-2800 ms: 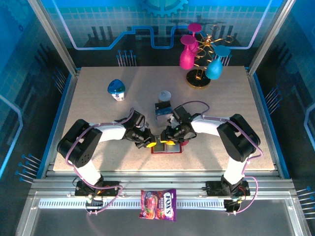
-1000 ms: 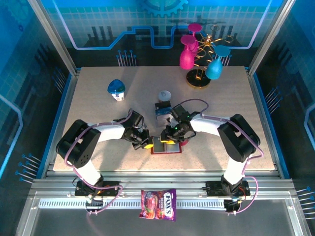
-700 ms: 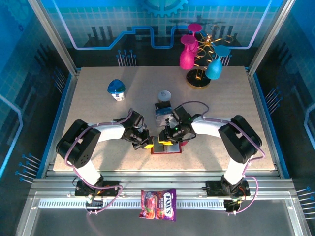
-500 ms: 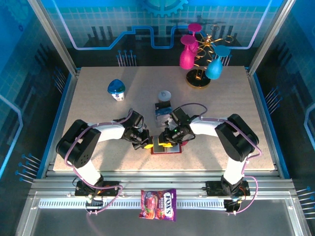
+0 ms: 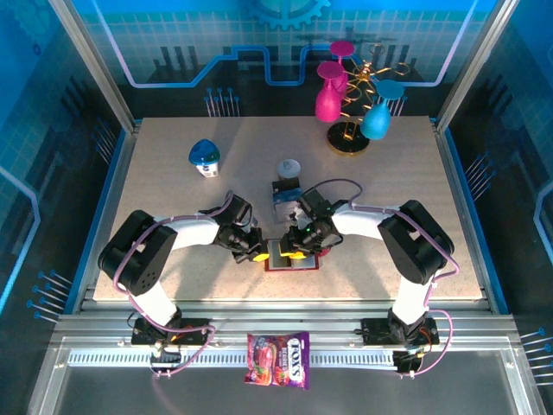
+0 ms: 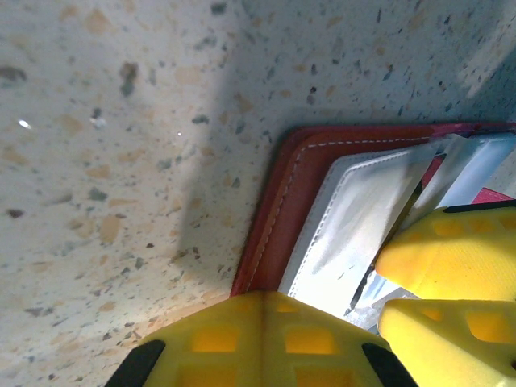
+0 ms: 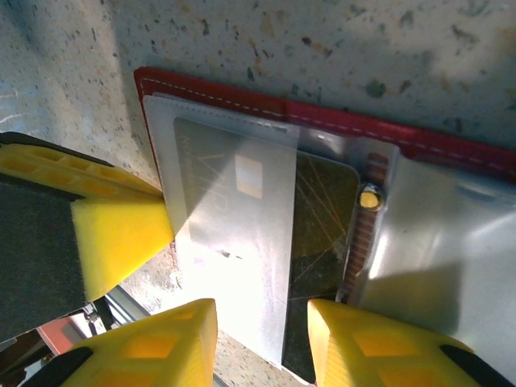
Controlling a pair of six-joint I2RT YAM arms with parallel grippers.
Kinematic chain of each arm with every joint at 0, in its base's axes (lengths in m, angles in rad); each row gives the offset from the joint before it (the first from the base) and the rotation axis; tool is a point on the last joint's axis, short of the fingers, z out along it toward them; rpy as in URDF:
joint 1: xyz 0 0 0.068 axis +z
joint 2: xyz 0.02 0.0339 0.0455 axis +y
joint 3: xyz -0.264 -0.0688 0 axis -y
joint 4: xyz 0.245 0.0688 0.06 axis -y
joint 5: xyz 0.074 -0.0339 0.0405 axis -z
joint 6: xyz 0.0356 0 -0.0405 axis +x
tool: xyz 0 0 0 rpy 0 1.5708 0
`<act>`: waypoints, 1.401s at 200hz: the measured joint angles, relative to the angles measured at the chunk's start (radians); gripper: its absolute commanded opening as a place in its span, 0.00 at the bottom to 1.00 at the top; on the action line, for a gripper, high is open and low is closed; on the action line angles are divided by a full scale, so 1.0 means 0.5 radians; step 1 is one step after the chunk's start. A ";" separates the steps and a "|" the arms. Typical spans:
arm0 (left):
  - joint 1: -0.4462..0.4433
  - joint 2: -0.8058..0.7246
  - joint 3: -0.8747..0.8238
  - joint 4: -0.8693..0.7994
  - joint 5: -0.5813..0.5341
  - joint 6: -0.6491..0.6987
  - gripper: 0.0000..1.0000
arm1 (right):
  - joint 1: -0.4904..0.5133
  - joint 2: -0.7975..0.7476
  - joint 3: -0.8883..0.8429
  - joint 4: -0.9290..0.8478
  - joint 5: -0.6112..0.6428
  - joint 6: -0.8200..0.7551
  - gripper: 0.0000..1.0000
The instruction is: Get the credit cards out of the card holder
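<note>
Lying open near the table's (image 5: 389, 190) front edge, the card holder (image 5: 292, 262) sits where the left gripper (image 5: 257, 255) and right gripper (image 5: 300, 251) meet. Left wrist: whether its fingers (image 6: 258, 339) pinch the holder, I cannot tell. Right wrist: spread fingers (image 7: 153, 347) straddle a pocketed dark card (image 7: 322, 210).

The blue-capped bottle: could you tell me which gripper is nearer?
Left. The left gripper is at the left edge of the holder; the right gripper is over the holder, farther from the bottle.

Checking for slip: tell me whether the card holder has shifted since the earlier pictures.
No. The card holder sits where it did, just above the candy packet, near the table's front edge.
</note>
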 measured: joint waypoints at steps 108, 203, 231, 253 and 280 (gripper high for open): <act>-0.001 -0.140 0.167 -0.213 -0.084 0.009 0.03 | -0.022 -0.133 -0.063 0.006 0.041 0.049 0.34; -0.130 0.072 0.282 -0.233 -0.082 0.015 0.00 | -0.144 -0.169 -0.295 0.261 -0.071 0.191 0.31; -0.130 0.138 0.282 -0.224 -0.069 0.016 0.00 | -0.145 -0.169 -0.296 0.288 -0.079 0.198 0.29; -0.130 0.143 0.282 -0.215 -0.061 0.024 0.00 | -0.145 -0.168 -0.296 0.312 -0.094 0.198 0.29; -0.130 0.156 0.282 -0.201 -0.038 0.046 0.00 | -0.145 -0.153 -0.300 0.340 -0.116 0.200 0.28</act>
